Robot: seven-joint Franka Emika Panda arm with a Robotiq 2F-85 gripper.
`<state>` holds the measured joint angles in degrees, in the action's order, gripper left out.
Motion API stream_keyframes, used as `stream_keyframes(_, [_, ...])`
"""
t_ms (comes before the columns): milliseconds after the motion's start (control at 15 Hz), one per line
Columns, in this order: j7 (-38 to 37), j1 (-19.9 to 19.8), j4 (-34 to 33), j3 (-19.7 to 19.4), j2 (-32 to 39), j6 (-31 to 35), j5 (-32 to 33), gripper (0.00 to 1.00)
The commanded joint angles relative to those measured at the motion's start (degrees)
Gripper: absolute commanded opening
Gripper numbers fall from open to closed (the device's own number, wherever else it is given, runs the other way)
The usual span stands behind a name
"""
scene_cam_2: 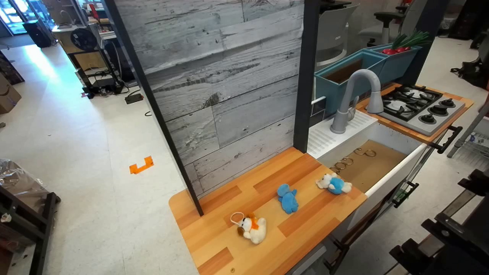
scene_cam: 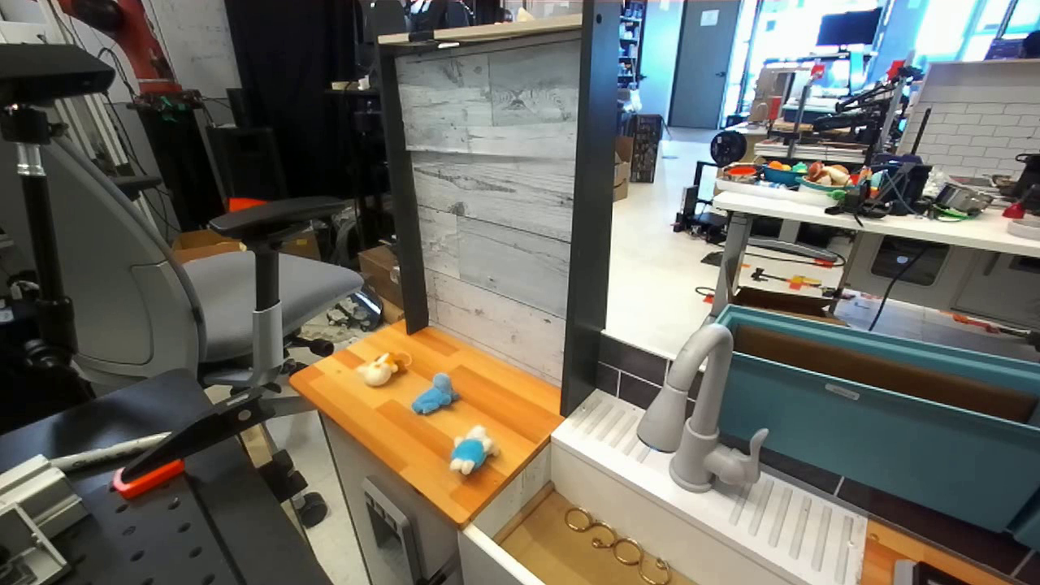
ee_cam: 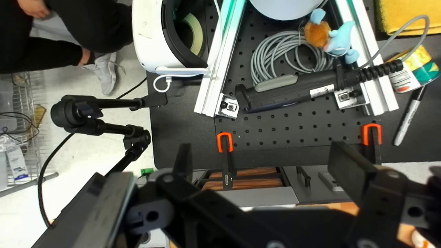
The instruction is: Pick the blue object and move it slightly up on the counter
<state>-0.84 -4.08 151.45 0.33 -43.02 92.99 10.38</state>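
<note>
The blue toy, its features unclear, lies on the bench between a cream toy and a white toy. In the wrist view, wide-spread, empty jaws hide much of the bench.

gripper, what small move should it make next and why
Probably bring the open gripper above the all-blue toy on the counter: it holds nothing, and between its jaws the wrist view shows the black table, not that toy.
</note>
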Motion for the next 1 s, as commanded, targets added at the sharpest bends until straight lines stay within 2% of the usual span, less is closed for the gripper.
stream_keyframes(0, [-0.36, 0.68, -0.16, -0.54, 0.04, -0.25, 0.27, 1.00])
stream_keyframes(733, [-0.36, 0.68, -0.16, -0.54, 0.04, -0.25, 0.27, 1.00])
stream_keyframes(933, [-1.78, 0.30, -2.00, -0.70, 4.36, 1.25, -0.45, 1.00])
